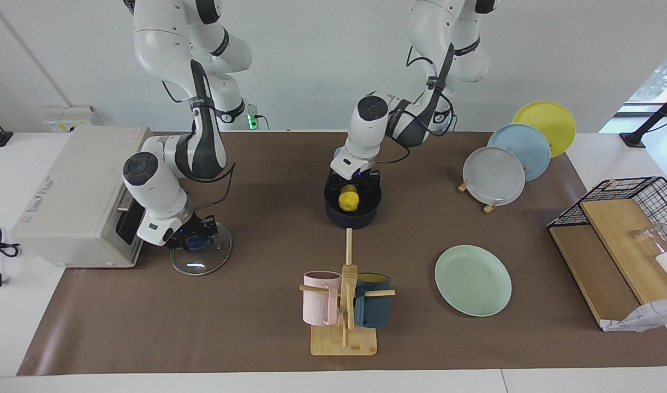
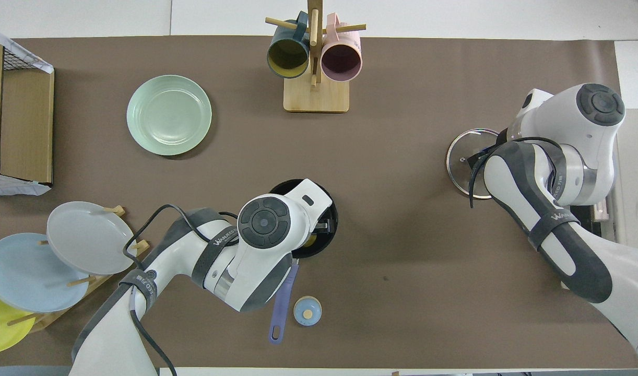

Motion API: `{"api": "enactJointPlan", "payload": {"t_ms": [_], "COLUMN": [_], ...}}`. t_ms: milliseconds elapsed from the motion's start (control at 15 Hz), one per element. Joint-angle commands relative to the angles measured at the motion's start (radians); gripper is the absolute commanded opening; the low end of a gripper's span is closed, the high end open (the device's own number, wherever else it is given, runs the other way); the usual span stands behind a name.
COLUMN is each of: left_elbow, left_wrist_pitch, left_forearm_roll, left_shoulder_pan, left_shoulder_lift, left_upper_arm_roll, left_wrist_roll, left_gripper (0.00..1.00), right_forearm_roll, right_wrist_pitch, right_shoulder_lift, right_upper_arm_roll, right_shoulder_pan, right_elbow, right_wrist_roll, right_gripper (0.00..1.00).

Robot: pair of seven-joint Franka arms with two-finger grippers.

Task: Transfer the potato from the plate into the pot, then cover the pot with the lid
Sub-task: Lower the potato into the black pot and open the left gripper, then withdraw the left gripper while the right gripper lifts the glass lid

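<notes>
The yellow potato [image 1: 347, 199] lies inside the dark blue pot [image 1: 352, 215], whose long handle [image 2: 282, 300] points toward the robots. My left gripper [image 1: 354, 184] hangs open just over the pot, its fingers apart and above the potato. In the overhead view the left hand covers most of the pot [image 2: 328, 211]. The mint-green plate [image 1: 472, 279] lies bare, farther from the robots. The glass lid [image 1: 202, 256] rests on the mat toward the right arm's end, with my right gripper [image 1: 194, 240] closing on its blue knob.
A mug stand [image 1: 344, 305] with a pink and a teal mug is farther from the robots than the pot. A white oven [image 1: 77, 196] stands beside the lid. Standing plates [image 1: 494, 174] and a wire basket [image 1: 623, 218] fill the left arm's end. A small bell [image 2: 307, 310] sits by the pot's handle.
</notes>
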Motion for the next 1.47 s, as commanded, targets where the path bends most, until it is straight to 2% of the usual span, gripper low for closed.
{"api": "enactJointPlan", "payload": {"t_ms": [0,267,400,600,800,933,1067,1400], "left_elbow": [0.01,0.144,0.233,0.324,0.434,0.451,0.45,0.456], "left_wrist_pitch": [-0.058,-0.303,-0.421,-0.55,-0.685,-0.726,-0.729,-0.799], "left_forearm_roll": [0.014,0.014,0.014,0.015,0.017,0.018,0.058,0.083], "left_shoulder_pan": [-0.002,0.099,0.161,0.283,0.441,0.545,0.604,0.612], "left_shoulder_lift": [-0.05,-0.134,-0.169,-0.231,-0.234,-0.237,-0.249,-0.262], "left_upper_arm_roll": [0.022,0.026,0.026,0.028,0.029,0.029,0.026,0.031], "left_wrist_roll": [0.022,0.11,0.134,0.225,0.416,0.562,0.643,0.664], "left_gripper": [1.0,1.0,1.0,1.0,1.0,1.0,1.0,1.0], "right_forearm_roll": [0.02,0.02,0.023,0.025,0.039,0.039,0.037,0.033], "right_wrist_pitch": [-0.026,-0.029,-0.079,-0.132,-0.151,-0.255,-0.328,-0.348], "right_shoulder_lift": [-0.006,-0.006,-0.007,-0.006,-0.011,-0.01,-0.01,-0.026], "right_upper_arm_roll": [0.003,0.003,0.003,0.004,0.015,0.079,0.13,0.138], "right_shoulder_pan": [-0.009,-0.009,-0.006,0.003,0.014,0.012,0.031,0.23], "right_elbow": [0.008,0.013,0.051,0.088,0.097,0.18,0.241,0.291], "right_wrist_roll": [-0.022,-0.022,-0.019,0.018,0.059,0.18,0.301,0.622], "right_gripper": [0.59,0.59,0.59,0.59,0.59,0.59,0.59,0.59]}}
